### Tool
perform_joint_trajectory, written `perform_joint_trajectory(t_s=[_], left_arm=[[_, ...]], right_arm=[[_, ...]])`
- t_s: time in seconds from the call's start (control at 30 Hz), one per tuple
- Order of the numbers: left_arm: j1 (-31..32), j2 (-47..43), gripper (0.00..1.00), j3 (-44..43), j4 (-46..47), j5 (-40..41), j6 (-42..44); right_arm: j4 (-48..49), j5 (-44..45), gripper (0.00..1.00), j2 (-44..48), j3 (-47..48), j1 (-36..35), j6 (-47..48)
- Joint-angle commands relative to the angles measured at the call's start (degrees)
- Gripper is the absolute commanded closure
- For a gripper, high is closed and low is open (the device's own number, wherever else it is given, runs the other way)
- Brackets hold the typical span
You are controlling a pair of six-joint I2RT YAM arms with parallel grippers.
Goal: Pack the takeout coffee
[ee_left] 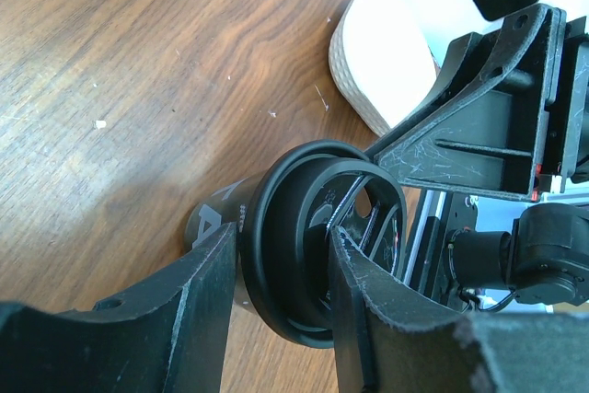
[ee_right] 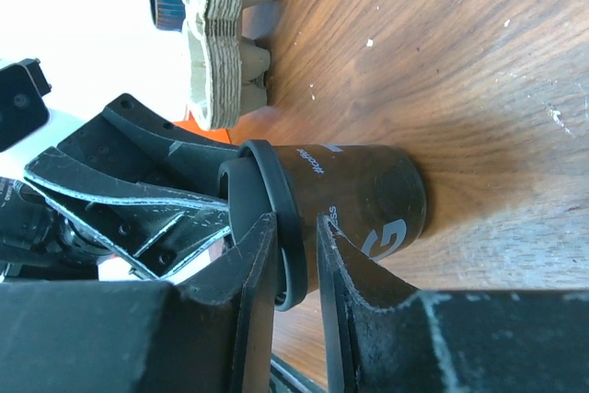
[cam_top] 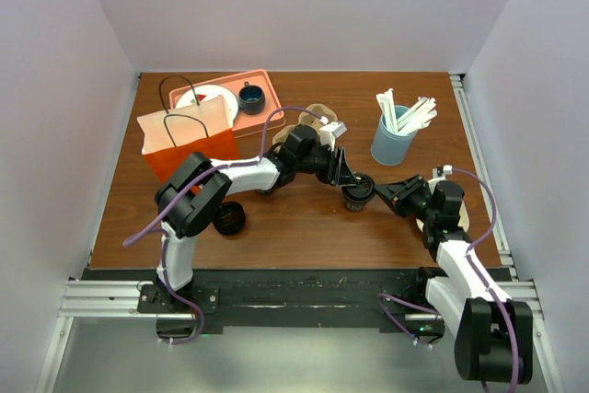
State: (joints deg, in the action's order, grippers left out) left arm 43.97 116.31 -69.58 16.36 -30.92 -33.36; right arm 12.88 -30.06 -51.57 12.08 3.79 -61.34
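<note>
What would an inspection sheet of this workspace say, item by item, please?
Surface: wooden table, a few white specks.
Job's things: coffee cup, lid on, upright, mid-table.
Clutter: orange bag, tray with plate and open cup, loose lid, cardboard carriers, blue cup of sticks.
Grippers: left gripper shut on the coffee cup; right gripper astride the lid rim, grip unclear.
Cables: purple cable looping near the carriers; second cable at the right.
Surroundings: white walls on three sides; metal rail at the near edge.
</note>
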Motion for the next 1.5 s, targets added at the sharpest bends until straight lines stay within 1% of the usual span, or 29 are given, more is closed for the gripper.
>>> perform_joint_trajectory(t_s=[0.0, 0.07, 0.1, 0.2, 0.27, 0.4, 0.43, 0.57, 0.63, 0.87, 1.0, 1.07, 1.1, 1.13, 1.17, 1.2, 1.23, 1.27, 1.3, 1.4, 1.47], left_arm=[[2.35, 16.40, 0.66, 10.35, -33.67, 17.65, 9.28], [2.44, 16.58, 0.66, 10.43, -33.76, 17.91, 9.37], [2.44, 16.67, 0.66, 10.34, -33.85, 18.00, 9.37], [2.53, 16.75, 0.66, 10.26, -33.94, 18.08, 9.46], [2.70, 16.84, 0.66, 10.17, -34.11, 18.17, 9.63], [2.97, 17.19, 0.66, 9.99, -34.38, 18.35, 9.64], [3.06, 17.19, 0.66, 9.90, -34.46, 18.35, 9.72], [3.32, 17.63, 0.66, 9.55, -34.64, 18.44, 9.63], [3.32, 17.72, 0.66, 9.38, -34.73, 18.35, 9.63], [3.58, 18.16, 0.66, 9.64, -34.55, 18.26, 9.55], [3.76, 18.34, 0.66, 9.73, -34.55, 18.00, 9.46], [4.11, 18.25, 0.66, 9.82, -34.47, 17.82, 9.20], [4.20, 17.99, 0.66, 9.90, -34.20, 17.65, 9.02], [4.46, 17.81, 0.66, 9.99, -34.11, 17.47, 8.93], [4.46, 17.64, 0.67, 10.08, -33.94, 17.47, 8.67], [4.55, 17.37, 0.67, 10.17, -33.68, 17.56, 8.75], [4.64, 17.37, 0.67, 10.08, -33.67, 17.56, 8.67], [4.64, 17.37, 0.67, 10.08, -33.67, 17.47, 8.67], [4.64, 17.37, 0.67, 9.99, -33.67, 17.47, 8.75], [4.64, 17.28, 0.67, 9.99, -33.68, 17.56, 8.84], [4.64, 17.28, 0.67, 10.08, -33.67, 17.47, 8.93]], right_arm=[[-9.92, -5.53, 0.74, -1.25, -4.78, -2.03, 0.17], [-6.05, -6.14, 0.74, -3.18, -5.65, -2.03, -0.70], [-2.20, -6.67, 0.74, -4.14, -7.05, -2.03, -2.54], [4.32, -7.82, 0.75, -6.34, -9.60, -2.03, -5.36], [4.25, -7.64, 0.79, -6.61, -9.96, -2.03, -5.45], [5.21, -8.51, 0.79, -7.75, -11.02, -2.03, -5.72], [4.96, -8.69, 0.82, -8.10, -11.02, -2.03, -5.63], [3.55, -9.05, 0.84, -10.47, -11.28, -2.03, -4.67], [5.04, -9.22, 0.86, -11.97, -11.46, -2.03, -4.66], [2.32, -5.45, 0.88, -16.19, -11.46, -2.03, 0.42], [-3.46, -3.43, 0.89, -15.50, -11.02, -2.03, 3.77], [-6.98, -2.64, 0.86, -12.52, -9.89, -2.03, 6.04], [-11.78, -2.46, 0.84, -10.85, -7.70, -2.03, 6.75], [-14.61, -2.11, 0.80, -9.09, -6.20, -2.03, 7.37], [-17.08, -1.58, 0.76, -5.42, -4.53, -2.03, 8.16], [-21.19, -0.36, 0.72, -3.99, -1.04, -2.03, 8.43], [-22.89, 0.09, 0.64, -2.76, 0.83, -2.03, 8.69], [-24.56, 0.44, 0.61, -1.87, 2.67, -2.03, 9.74], [-27.97, 1.40, 0.60, -1.34, 6.61, -2.12, 10.79], [-33.69, 2.64, 0.59, -2.56, 13.91, -2.12, 15.19], [-35.11, 3.17, 0.60, -3.18, 16.56, -2.12, 17.21]])
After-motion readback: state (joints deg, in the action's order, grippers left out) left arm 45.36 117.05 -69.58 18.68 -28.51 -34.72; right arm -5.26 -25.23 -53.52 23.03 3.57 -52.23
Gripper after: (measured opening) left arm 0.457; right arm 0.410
